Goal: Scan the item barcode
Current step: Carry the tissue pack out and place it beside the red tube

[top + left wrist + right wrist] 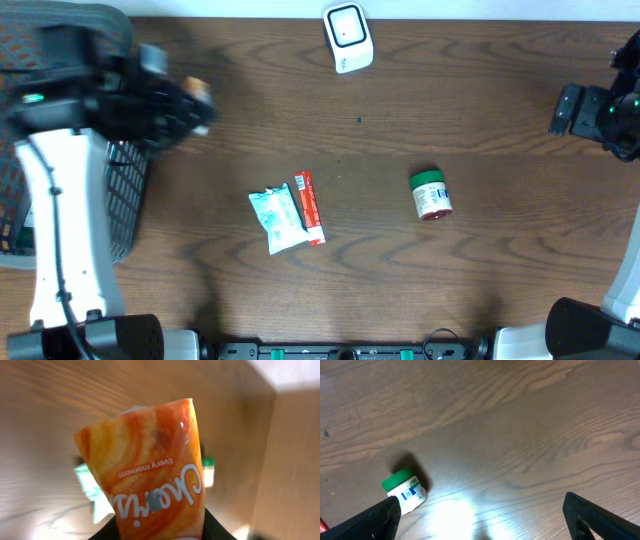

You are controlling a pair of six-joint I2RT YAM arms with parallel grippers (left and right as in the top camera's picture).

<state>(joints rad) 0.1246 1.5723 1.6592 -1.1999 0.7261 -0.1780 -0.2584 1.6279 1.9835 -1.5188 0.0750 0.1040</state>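
Left gripper (198, 100) clamped on the orange packet (155, 475) beside the mesh basket (125, 205), scanner (348, 38) well apart at the far edge, teal pouch (275, 218) touching red stick (310, 207), green-lidded jar (431, 195) mid-table, right gripper (480, 502) spread wide, holding nothing.

The barcode scanner (348, 38) sits at the far edge of the table (480, 80), near the middle. Nearer the robot, a flat packet (277, 218) lies touching a stick pack (309, 207) on its right. A jar (431, 195) lies on its side, well apart to their right. A wire basket (125, 200) is at the left edge. Near the basket's far end, the left hand (185, 102) holds a snack pouch (150, 475) above the table. The right hand (565, 110) hovers far right.
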